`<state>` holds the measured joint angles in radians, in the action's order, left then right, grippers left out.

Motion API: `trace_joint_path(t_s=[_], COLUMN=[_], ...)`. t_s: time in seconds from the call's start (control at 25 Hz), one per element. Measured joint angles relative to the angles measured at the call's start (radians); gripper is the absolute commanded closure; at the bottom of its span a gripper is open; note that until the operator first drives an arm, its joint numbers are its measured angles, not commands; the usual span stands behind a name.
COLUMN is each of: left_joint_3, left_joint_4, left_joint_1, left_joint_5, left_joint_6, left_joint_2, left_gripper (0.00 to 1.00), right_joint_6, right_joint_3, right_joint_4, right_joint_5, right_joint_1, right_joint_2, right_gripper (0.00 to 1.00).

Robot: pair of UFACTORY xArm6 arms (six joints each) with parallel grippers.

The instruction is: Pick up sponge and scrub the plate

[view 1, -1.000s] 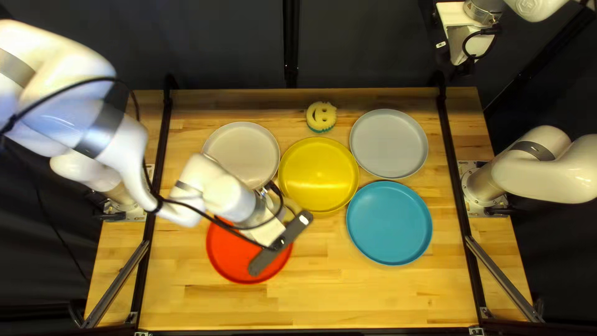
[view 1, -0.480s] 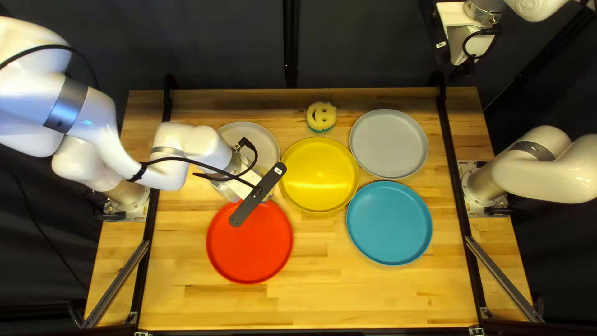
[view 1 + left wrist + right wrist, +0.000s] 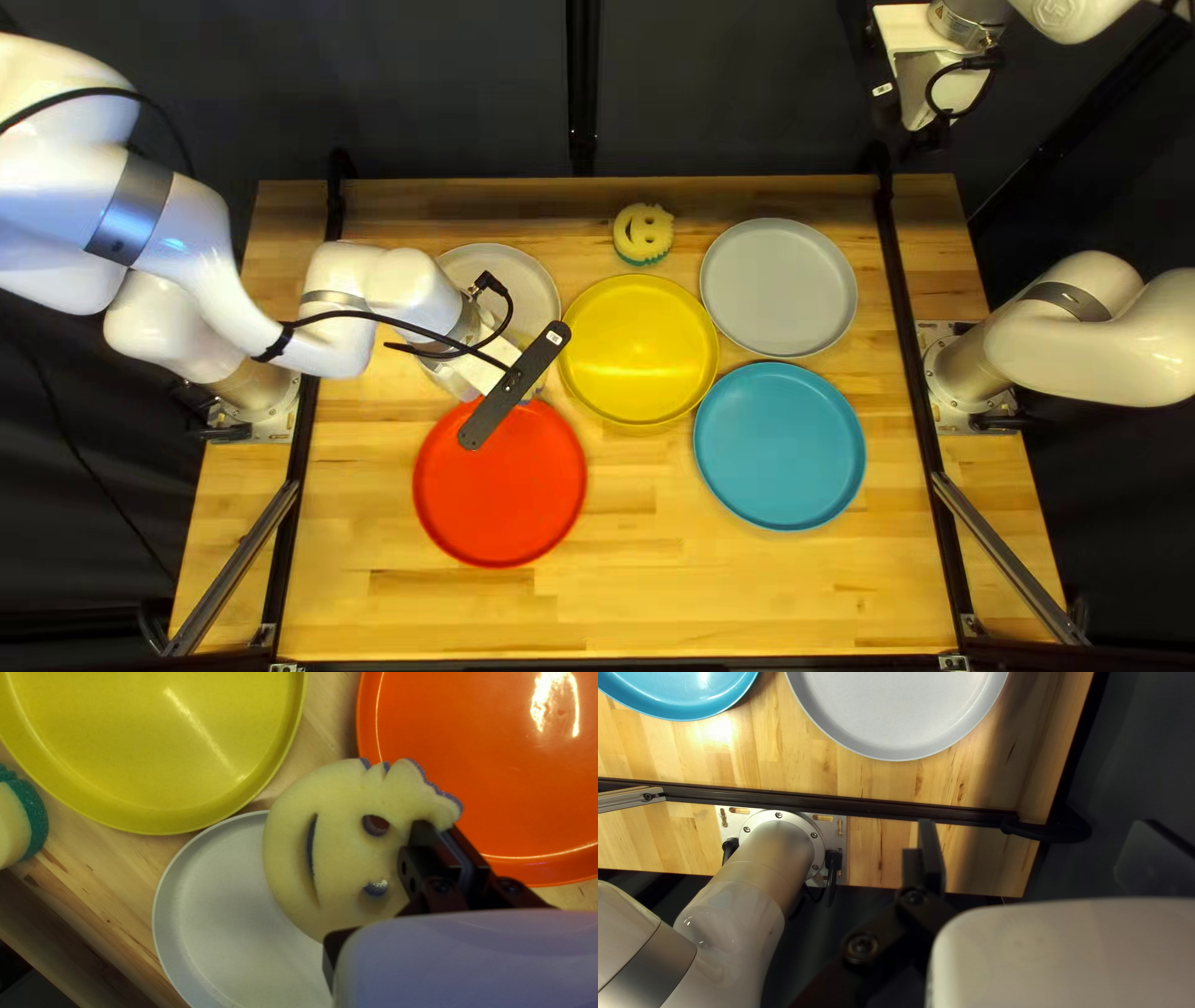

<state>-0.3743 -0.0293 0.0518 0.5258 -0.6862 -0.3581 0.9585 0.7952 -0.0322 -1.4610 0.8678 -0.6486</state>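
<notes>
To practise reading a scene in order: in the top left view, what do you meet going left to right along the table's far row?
white plate → green-backed smiley sponge → grey plate

Bright overhead light fell evenly on the pale wooden desk. In the left wrist view, a white glare patch burned on the glossy round orange plate; the round yellow plate carried a faint streak.
</notes>
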Motion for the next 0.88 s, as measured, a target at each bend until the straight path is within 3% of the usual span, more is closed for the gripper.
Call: trace_joint_path(t_s=[0.44, 0.88], left_joint_3=[0.051, -0.008], left_joint_4=[-0.009, -0.072], left_joint_1=[-0.048, -0.101], left_joint_5=[-0.051, -0.112], left_joint_6=[-0.048, -0.170], left_joint_2=[0.049, 0.190], left_gripper=[1.00, 1.00], right_joint_6=[0.000, 0.000], right_joint_3=[0.000, 0.000], right_joint_4=[0.000, 0.000], right_joint_5=[0.000, 0.000], right_joint_1=[0.000, 0.000], right_joint_2=[0.000, 0.000], right_gripper=[0.00, 0.00])
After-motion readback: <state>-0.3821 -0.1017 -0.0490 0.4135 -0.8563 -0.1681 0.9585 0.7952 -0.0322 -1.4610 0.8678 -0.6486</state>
